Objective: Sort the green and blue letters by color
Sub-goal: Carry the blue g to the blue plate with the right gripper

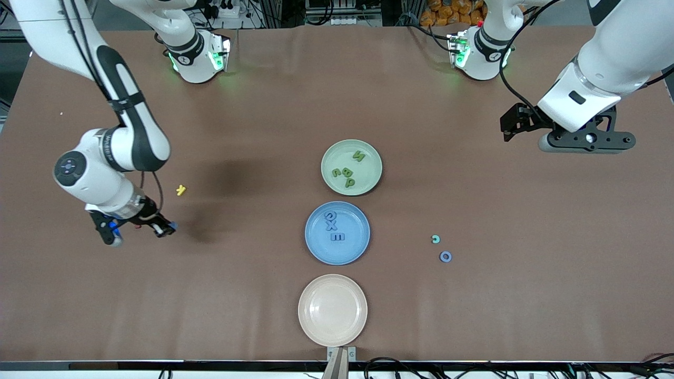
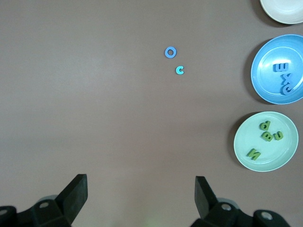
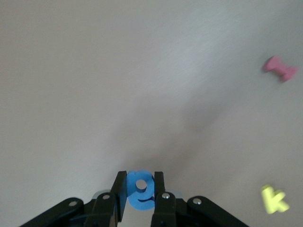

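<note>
The tabletop is brown and matte. Three plates lie on it in a line down the middle — a green plate farthest from the front camera, a blue plate next, a cream plate nearest. Toward the left arm's end lie a small teal letter and, just beside it, a blue ring letter. Toward the right arm's end lies a yellow letter — and a pink letter, seen clearly only in the right wrist view.
</note>
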Action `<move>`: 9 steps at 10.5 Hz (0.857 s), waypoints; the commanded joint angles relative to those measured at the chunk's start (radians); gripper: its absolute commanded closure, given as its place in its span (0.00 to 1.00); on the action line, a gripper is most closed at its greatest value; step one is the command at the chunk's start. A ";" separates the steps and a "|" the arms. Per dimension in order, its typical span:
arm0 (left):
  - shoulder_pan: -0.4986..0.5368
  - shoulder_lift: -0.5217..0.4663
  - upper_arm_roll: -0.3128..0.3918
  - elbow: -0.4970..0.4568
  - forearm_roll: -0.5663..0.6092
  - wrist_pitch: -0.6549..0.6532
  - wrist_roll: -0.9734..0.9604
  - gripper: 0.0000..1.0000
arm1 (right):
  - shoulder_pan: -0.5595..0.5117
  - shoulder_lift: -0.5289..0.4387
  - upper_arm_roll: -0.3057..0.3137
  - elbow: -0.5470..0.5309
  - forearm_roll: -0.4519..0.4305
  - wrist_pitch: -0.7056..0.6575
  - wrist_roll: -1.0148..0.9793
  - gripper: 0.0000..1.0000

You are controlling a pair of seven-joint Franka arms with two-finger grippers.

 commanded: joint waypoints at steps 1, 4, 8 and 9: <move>-0.004 0.004 -0.004 0.017 0.013 -0.018 -0.021 0.00 | 0.141 0.048 -0.004 0.095 0.047 -0.010 0.019 1.00; -0.004 0.004 -0.002 0.017 0.013 -0.018 -0.021 0.00 | 0.306 0.157 -0.009 0.241 0.041 -0.005 0.035 1.00; -0.004 0.004 -0.004 0.017 0.012 -0.018 -0.035 0.00 | 0.463 0.261 -0.012 0.397 0.028 0.000 0.030 1.00; -0.005 0.004 -0.004 0.017 0.012 -0.018 -0.036 0.00 | 0.494 0.277 -0.013 0.425 0.028 0.000 0.029 1.00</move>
